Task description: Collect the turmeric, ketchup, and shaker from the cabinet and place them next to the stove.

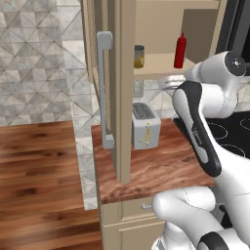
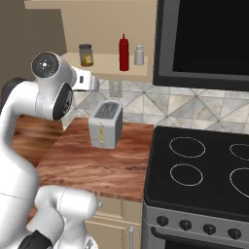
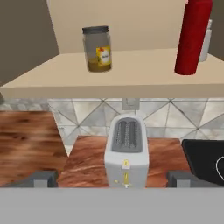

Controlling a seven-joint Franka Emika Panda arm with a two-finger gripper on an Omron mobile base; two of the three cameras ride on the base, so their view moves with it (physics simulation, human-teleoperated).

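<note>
End effector (image 3: 112,178) spread wide and empty, below the cabinet shelf (image 3: 131,78) with turmeric (image 3: 97,49) and ketchup (image 3: 192,37) above.

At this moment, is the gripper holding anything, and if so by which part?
Nothing is held. In the hand view the gripper stands open, its dark fingertips apart with only air between them, well short of the small glass turmeric jar on the cabinet shelf.

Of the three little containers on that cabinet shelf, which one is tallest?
The ketchup: a slim red bottle with a pointed cap, standing between the squat turmeric and the small pale shaker.
</note>
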